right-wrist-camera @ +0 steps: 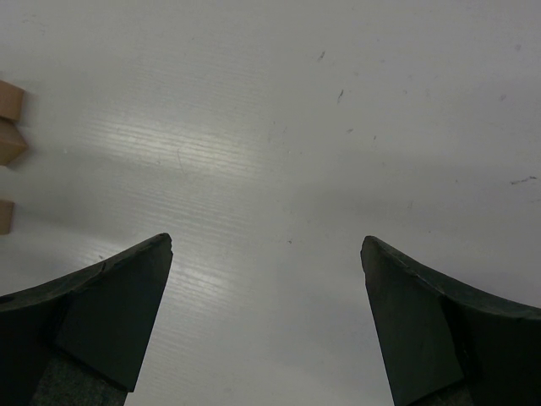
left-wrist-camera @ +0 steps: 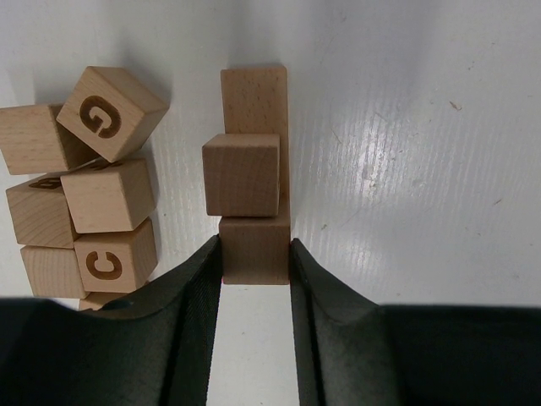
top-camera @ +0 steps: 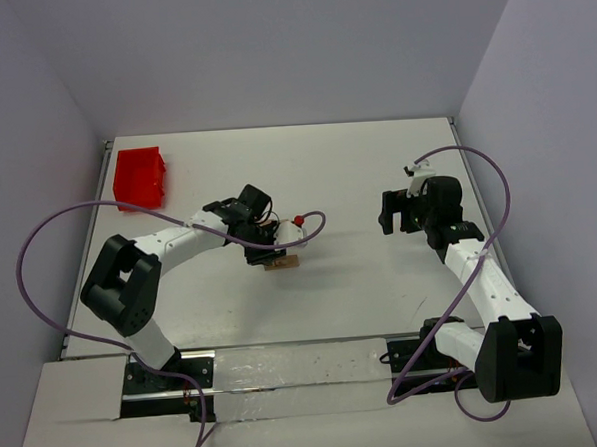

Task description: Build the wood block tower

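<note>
Overhead view of a white table [top-camera: 356,170] with two robot arms. The left gripper [top-camera: 268,247] sits just left of the table's centre, over a few light-tan wooden blocks. The right gripper [top-camera: 392,211] is well apart from it, toward 3 o'clock. A red bin [top-camera: 139,178] stands at about 10 o'clock, near the far left corner.

In the left wrist view, the left gripper [left-wrist-camera: 255,245] pinches a plain near block [left-wrist-camera: 254,254] between its two dark fingers. This block is the closest piece of the wood block tower [left-wrist-camera: 242,174], a row of blocks running toward 12 o'clock, with one block stacked on top, set slightly left. At 9 o'clock lies a cluster of loose cubes [left-wrist-camera: 108,196], two showing the letters G and C.

In the right wrist view, the right gripper [right-wrist-camera: 266,245] has its jaws spread wide over bare table, holding nothing. Slivers of blocks [right-wrist-camera: 8,139] show at 9 o'clock.
</note>
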Controlling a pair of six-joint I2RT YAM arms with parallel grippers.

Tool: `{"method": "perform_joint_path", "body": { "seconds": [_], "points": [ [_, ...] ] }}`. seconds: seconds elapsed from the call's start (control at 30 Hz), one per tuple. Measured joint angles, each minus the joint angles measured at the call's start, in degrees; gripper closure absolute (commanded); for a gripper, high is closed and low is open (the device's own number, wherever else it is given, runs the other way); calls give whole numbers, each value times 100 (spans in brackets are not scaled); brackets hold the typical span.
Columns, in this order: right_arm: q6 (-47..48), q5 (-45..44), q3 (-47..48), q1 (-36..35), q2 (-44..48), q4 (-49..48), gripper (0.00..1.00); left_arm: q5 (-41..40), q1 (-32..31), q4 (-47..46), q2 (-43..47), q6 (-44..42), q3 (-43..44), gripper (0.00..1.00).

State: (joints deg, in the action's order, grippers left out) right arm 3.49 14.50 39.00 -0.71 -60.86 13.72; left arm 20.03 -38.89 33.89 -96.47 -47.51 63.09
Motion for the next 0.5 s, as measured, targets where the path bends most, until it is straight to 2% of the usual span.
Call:
{"method": "perform_joint_path", "body": {
  "seconds": [0.13, 0.37, 0.5],
  "points": [
    [0, 0, 0, 0, -2, 2, 0, 0, 0, 0, -2, -18, 0, 46],
    [0, 0, 0, 0, -2, 4, 0, 0, 0, 1, -4, -52, 1, 23],
    [0, 0, 0, 0, -2, 4, 0, 0, 0, 88, -4, -77, 43, 16]
  ]
}}
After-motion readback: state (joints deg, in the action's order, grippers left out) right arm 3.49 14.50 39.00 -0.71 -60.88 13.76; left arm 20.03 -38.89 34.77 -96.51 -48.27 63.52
